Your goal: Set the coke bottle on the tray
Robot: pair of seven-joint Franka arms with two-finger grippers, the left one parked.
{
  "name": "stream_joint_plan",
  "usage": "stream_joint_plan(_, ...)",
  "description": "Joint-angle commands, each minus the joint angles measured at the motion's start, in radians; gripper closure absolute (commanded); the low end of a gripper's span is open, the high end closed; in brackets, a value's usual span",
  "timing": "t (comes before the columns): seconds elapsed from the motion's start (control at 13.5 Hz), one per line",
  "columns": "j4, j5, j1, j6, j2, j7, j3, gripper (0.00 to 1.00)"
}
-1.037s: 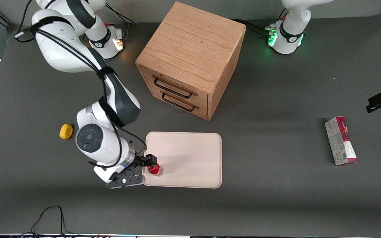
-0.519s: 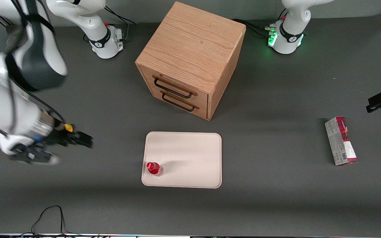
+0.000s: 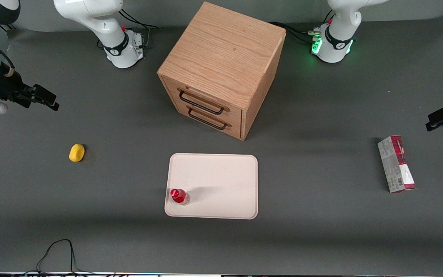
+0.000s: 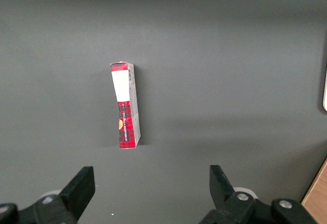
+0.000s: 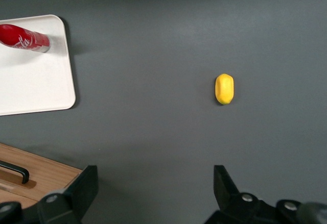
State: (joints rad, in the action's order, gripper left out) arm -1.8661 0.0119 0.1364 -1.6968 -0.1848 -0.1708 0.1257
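Note:
The coke bottle point(image 3: 179, 196), tiny and red with a red cap, stands upright on the cream tray point(image 3: 221, 181), at the tray's corner nearest the front camera on the working arm's side. It also shows in the right wrist view point(image 5: 23, 39), on the tray point(image 5: 36, 81). My right gripper point(image 3: 46, 99) is open and empty. It hangs high over the working arm's end of the table, far from the tray, and holds nothing. In the right wrist view its fingers point(image 5: 84, 185) stand wide apart over bare table.
A wooden two-drawer box point(image 3: 221, 69) stands farther from the camera than the tray. A yellow rounded lump point(image 3: 77, 152) lies toward the working arm's end; it also shows in the right wrist view point(image 5: 224, 89). A red-and-grey carton point(image 3: 396, 163) lies toward the parked arm's end.
My gripper let go of the bottle on the tray, then pulled away upward and toward the working arm's end of the table. The bottle stays standing where it was.

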Motion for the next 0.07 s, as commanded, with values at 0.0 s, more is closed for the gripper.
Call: stream_joint_plan(0.0,0.042,0.019,0.011,0.019,0.031,-0.006,0.003,0.00)
